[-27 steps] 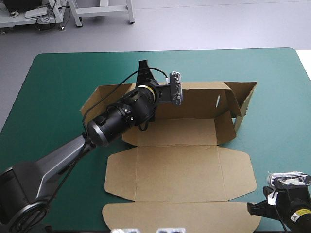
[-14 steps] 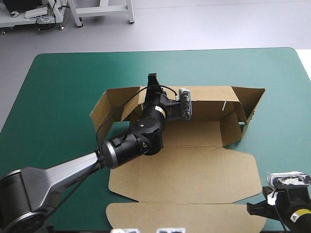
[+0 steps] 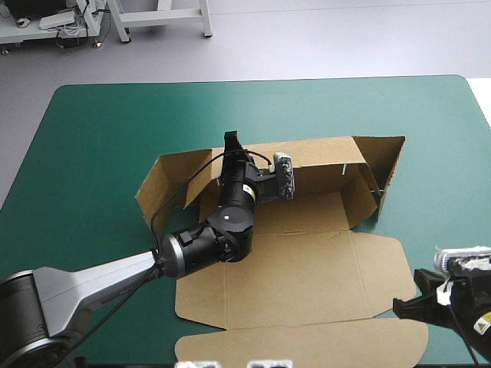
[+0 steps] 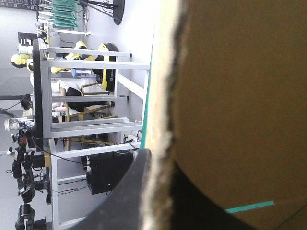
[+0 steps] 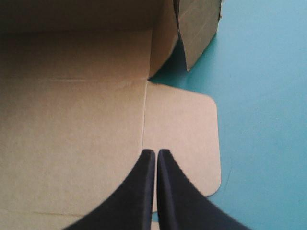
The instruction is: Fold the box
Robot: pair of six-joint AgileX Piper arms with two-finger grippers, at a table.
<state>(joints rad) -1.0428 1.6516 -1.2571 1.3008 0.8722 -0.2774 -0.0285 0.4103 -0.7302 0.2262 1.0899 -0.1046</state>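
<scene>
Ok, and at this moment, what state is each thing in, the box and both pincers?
box: partly folded, an open tray.
far wall: raised upright.
lid: lying flat on the table, toward the near edge.
left pincer: shut on the far wall's top edge.
right pincer: shut, holding nothing, over the lid's right-hand flap.

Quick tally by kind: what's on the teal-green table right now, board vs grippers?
brown cardboard box, one cut sheet, far walls raised, lid flat: 1
black two-finger grippers: 2 (left gripper shut on the box's far wall; right gripper shut, over the lid's corner flap)
Total: 3
</scene>
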